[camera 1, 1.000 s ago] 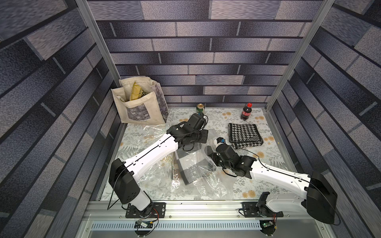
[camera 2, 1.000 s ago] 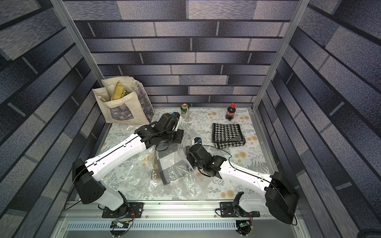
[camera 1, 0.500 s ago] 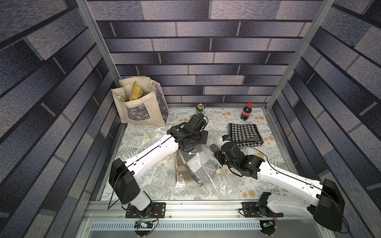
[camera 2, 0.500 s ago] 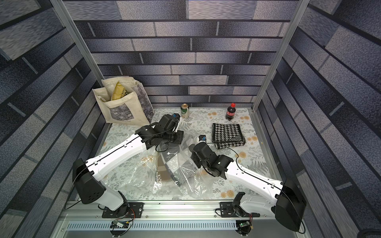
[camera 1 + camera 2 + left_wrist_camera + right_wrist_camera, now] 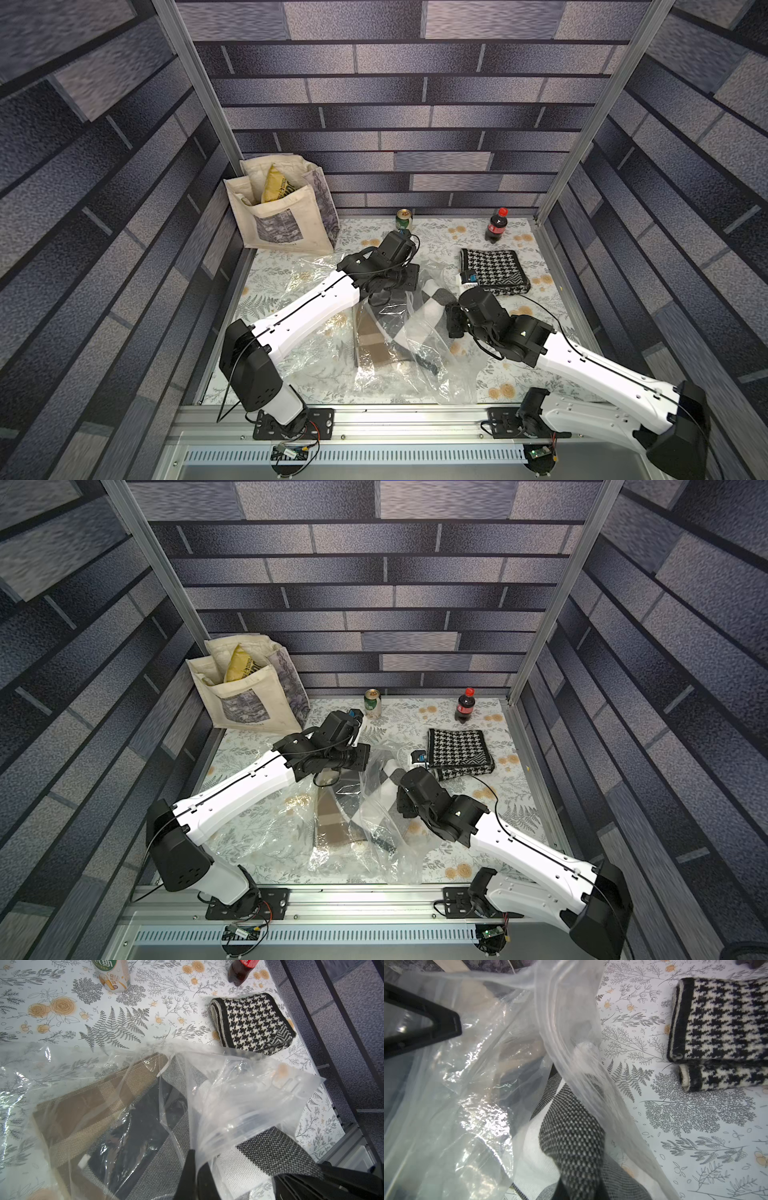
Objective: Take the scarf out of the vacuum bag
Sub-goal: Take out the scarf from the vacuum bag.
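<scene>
Pulling-out is under way. The left gripper [image 5: 197, 1176] is pinched on the bag [image 5: 432, 370] at its mouth. The right gripper [image 5: 452, 322] is clamped on the scarf [image 5: 434, 297] at its checked end, which is outside the mouth; the rest lies inside the bag, mid-table [image 5: 440, 245]. Next, I judge, the right draws away while the left anchors the bag. Compared with a second ago, the scarf lies skewed toward the right arm and further out.
</scene>
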### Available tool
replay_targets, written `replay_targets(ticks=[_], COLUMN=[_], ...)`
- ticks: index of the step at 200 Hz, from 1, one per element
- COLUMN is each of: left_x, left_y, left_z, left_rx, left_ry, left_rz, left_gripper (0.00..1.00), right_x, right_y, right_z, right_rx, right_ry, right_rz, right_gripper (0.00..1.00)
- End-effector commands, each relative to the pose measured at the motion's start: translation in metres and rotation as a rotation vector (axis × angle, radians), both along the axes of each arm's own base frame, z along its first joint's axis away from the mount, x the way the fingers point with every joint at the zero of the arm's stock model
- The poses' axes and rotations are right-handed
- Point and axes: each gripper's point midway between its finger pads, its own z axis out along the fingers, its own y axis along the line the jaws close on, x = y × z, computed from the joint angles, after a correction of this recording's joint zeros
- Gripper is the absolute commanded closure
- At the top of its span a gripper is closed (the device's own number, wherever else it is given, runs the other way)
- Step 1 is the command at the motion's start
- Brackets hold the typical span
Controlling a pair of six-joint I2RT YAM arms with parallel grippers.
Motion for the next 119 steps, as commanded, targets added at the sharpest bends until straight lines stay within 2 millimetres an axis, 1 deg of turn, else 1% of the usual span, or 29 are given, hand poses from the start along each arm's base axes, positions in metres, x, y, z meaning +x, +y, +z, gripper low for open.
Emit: replay_targets(ticks=[1,21,32,47,70,107,119], left_x=[-0.001,0.0,0.001,0.002,0.003,0.005,0.005], left_y=[-0.001,-0.008,-0.011,-0.015,-0.021,-0.027,-0.03], left_z=[-0.001,0.0,-0.001,-0.002,-0.005,-0.008,-0.008], left_rx=[-0.005,-0.008,-0.006,-0.005,-0.002,-0.003,-0.004], left_ry=[0.018,0.018,0.018,0.021,0.025,0.033,0.035], left_rz=[0.008,-0.006,-0.012,-0.018,-0.027,-0.032,-0.037], left_gripper=[0.96,0.98,0.98,0.98,0.98,0.98,0.98], right_x=[0.005,0.001,-0.002,-0.004,-0.009,-0.016,-0.018], right_y=[-0.001,-0.004,-0.011,-0.022,-0.038,-0.047,-0.053], right_z=[0.03,0.033,0.033,0.037,0.05,0.065,0.07], right_rx=[0.041,0.047,0.036,0.028,0.027,0.045,0.055], right_ry=[-0.065,-0.057,-0.06,-0.084,-0.121,-0.141,-0.159], right_rz=[0.001,0.006,-0.007,-0.03,-0.057,-0.055,-0.076], right_gripper=[1.0,1.0,1.0,1.0,1.0,1.0,1.0])
